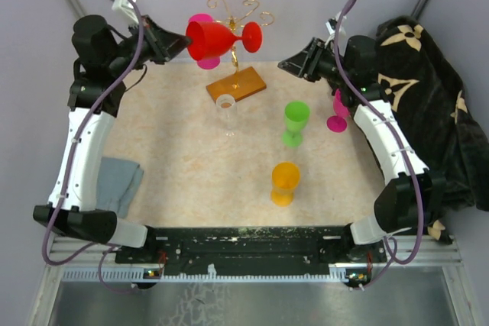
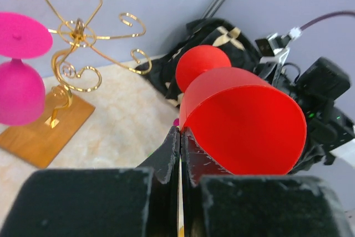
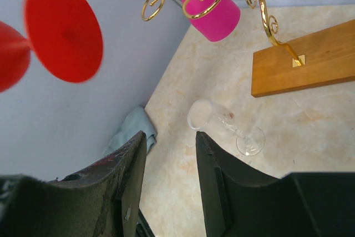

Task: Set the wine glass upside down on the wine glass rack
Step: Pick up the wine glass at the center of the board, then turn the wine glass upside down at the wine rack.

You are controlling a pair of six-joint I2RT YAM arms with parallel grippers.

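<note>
- Wine glass rack (image 1: pixel 239 84), gold wire on orange-brown wooden base, at the far edge of the table (image 1: pixel 183 181);
- red plastic wine glass (image 1: pixel 212 39) sideways in air beside its scrolls;
- left gripper (image 1: pixel 183 40) pinching its rim; right gripper (image 1: pixel 284 63) part open, empty.

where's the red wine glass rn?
Top view, far left-centre: the red wine glass hangs sideways in the air, rim pinched in the left claw, its foot by the wine glass rack, a pink glass behind it.
</note>
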